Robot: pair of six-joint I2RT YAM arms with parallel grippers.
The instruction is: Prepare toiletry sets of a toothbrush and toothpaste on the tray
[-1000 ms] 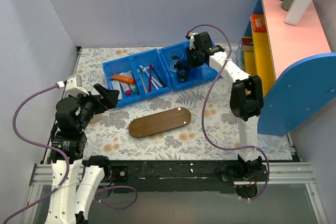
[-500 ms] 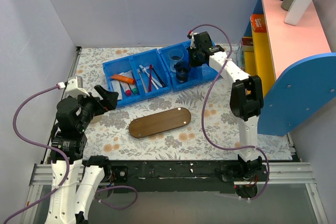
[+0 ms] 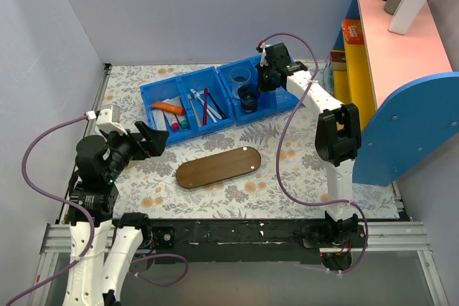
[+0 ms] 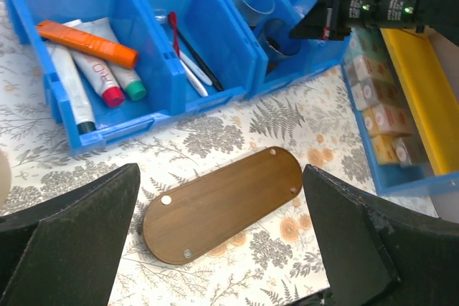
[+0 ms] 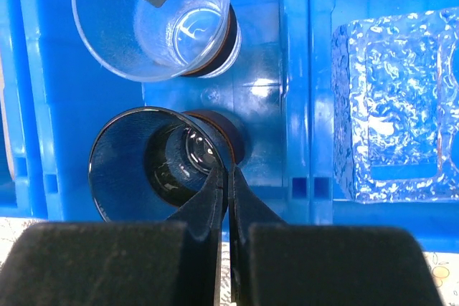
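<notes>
Right now my left gripper sits off the tray's left end, facing it, fingers spread wide and holding nothing. Beyond the tray, the toothbrush lies in the middle blue bin. The toothpaste lies in the left blue bin, partly under an orange tube. Beyond the tray's right end, my right gripper pinches the dark cup by its rim, beside a clear cup.

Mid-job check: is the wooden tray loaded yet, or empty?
Empty. The tray shows only bare wood in the left wrist and top views; the toothbrush lies in the middle blue bin.
</notes>
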